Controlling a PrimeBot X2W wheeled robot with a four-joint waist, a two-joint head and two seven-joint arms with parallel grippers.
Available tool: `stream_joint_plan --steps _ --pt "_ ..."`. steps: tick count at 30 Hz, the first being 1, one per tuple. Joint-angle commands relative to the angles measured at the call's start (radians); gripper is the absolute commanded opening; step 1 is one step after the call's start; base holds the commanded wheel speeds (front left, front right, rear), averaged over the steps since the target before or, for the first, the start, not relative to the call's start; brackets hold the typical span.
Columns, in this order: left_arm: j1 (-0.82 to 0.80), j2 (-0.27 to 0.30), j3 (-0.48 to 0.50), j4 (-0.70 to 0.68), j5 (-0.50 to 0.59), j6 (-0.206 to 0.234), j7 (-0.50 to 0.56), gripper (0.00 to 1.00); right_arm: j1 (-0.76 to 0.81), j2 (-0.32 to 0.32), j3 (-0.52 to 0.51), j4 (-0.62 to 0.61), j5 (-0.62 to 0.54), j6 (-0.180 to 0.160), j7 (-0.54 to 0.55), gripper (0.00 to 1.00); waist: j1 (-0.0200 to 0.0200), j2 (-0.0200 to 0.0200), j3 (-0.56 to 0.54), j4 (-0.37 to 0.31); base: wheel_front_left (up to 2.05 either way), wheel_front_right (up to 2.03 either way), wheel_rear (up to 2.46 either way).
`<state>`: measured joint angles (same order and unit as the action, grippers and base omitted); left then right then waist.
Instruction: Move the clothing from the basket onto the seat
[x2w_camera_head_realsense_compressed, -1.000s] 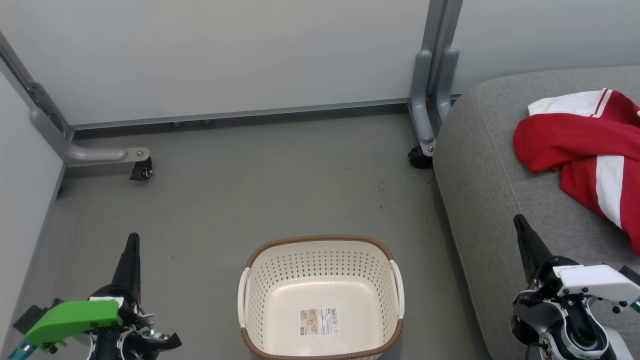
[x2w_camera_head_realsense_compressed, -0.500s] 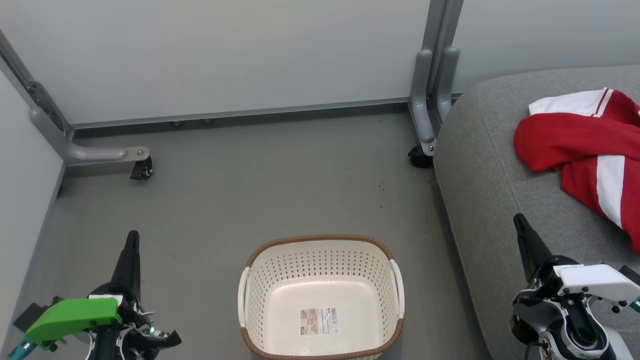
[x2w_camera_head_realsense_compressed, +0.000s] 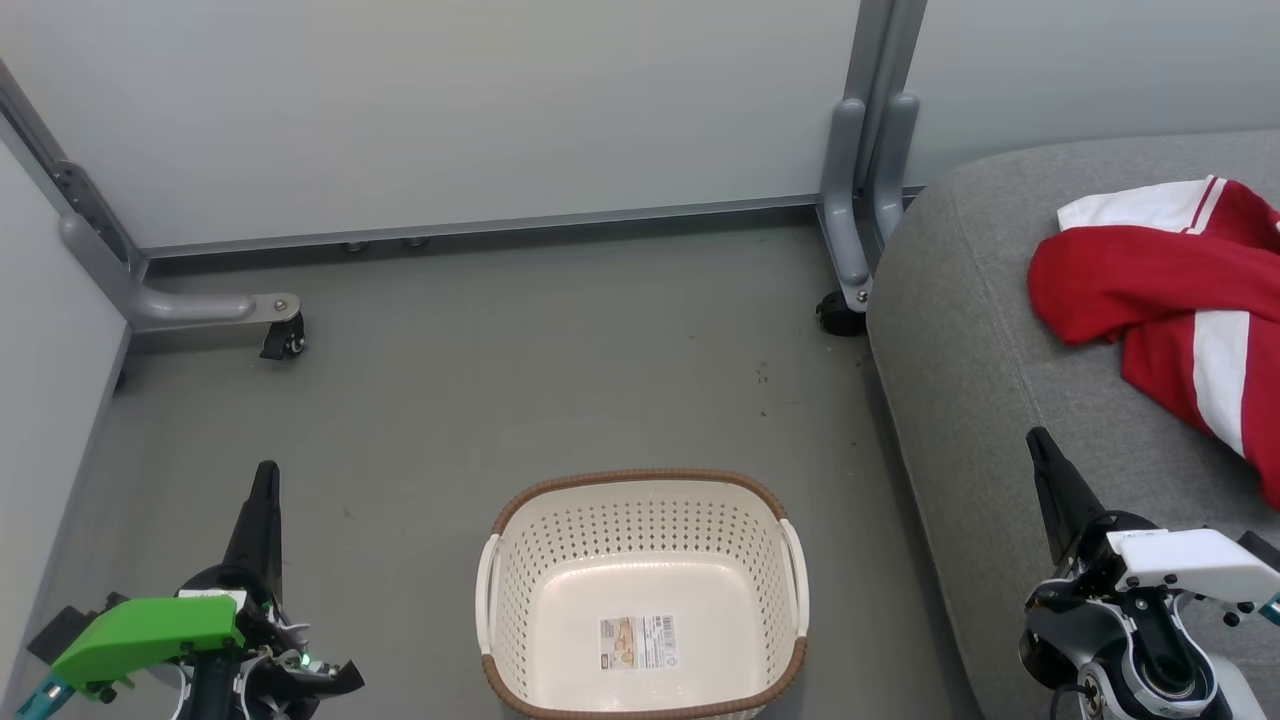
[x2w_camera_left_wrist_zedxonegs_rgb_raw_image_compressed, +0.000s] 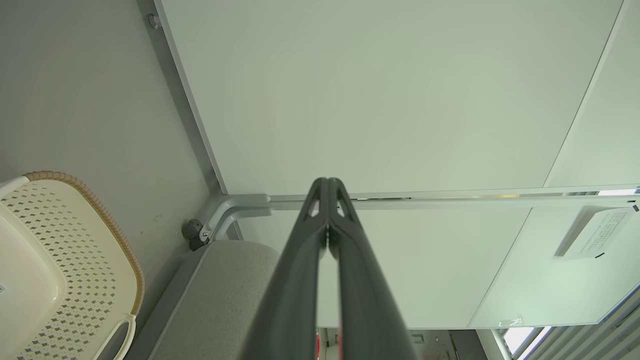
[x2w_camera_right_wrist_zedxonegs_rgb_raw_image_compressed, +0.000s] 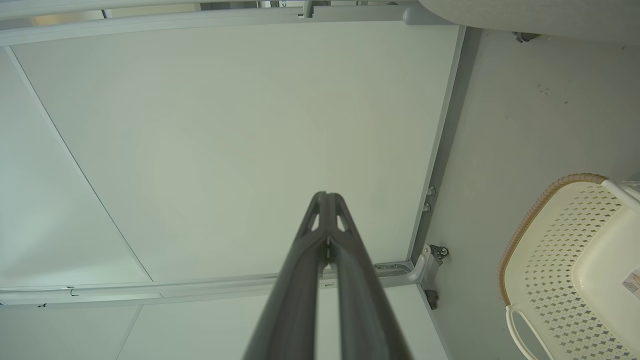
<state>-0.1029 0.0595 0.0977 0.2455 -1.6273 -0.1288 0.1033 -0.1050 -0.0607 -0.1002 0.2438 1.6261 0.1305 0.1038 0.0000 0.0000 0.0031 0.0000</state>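
The clothing (x2w_camera_head_realsense_compressed: 1160, 285), red with white stripes, lies crumpled on the grey seat (x2w_camera_head_realsense_compressed: 970, 380) at the right of the head view. On the floor in front of me stands the cream basket (x2w_camera_head_realsense_compressed: 640, 520) with a brown rim; inside it I see just a paper label. My left gripper (x2w_camera_head_realsense_compressed: 265, 472) is at the lower left, shut and holding nothing, well left of the basket. My right gripper (x2w_camera_head_realsense_compressed: 1035, 437) is shut and holding nothing over the seat's front part, below the clothing. The basket (x2w_camera_left_wrist_zedxonegs_rgb_raw_image_compressed: 60, 270) and the seat (x2w_camera_left_wrist_zedxonegs_rgb_raw_image_compressed: 225, 295) also appear in the left wrist view, and the basket (x2w_camera_right_wrist_zedxonegs_rgb_raw_image_compressed: 565, 260) in the right wrist view.
Pale partition panels (x2w_camera_head_realsense_compressed: 450, 110) on grey wheeled feet (x2w_camera_head_realsense_compressed: 285, 340) close off the back and left. Another partition foot with a caster (x2w_camera_head_realsense_compressed: 840, 310) stands against the seat's far left corner. Grey floor (x2w_camera_head_realsense_compressed: 560, 390) lies between the basket and the panels.
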Motion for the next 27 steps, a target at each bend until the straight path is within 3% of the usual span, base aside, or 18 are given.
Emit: stream_joint_plan --steps 1,27 --pt "-0.013 0.003 0.005 0.001 0.004 -0.006 0.002 0.00 -0.006 0.001 -0.002 0.002 -0.003 0.000 0.001 0.00 0.0000 0.0000 0.000 0.000 0.00 0.00 0.00" --pt "-0.013 0.000 0.010 0.001 0.010 -0.006 0.007 0.00 -0.007 0.003 -0.007 0.002 -0.009 0.000 0.006 0.00 0.0000 0.0000 0.000 0.000 0.00 0.00 0.00"
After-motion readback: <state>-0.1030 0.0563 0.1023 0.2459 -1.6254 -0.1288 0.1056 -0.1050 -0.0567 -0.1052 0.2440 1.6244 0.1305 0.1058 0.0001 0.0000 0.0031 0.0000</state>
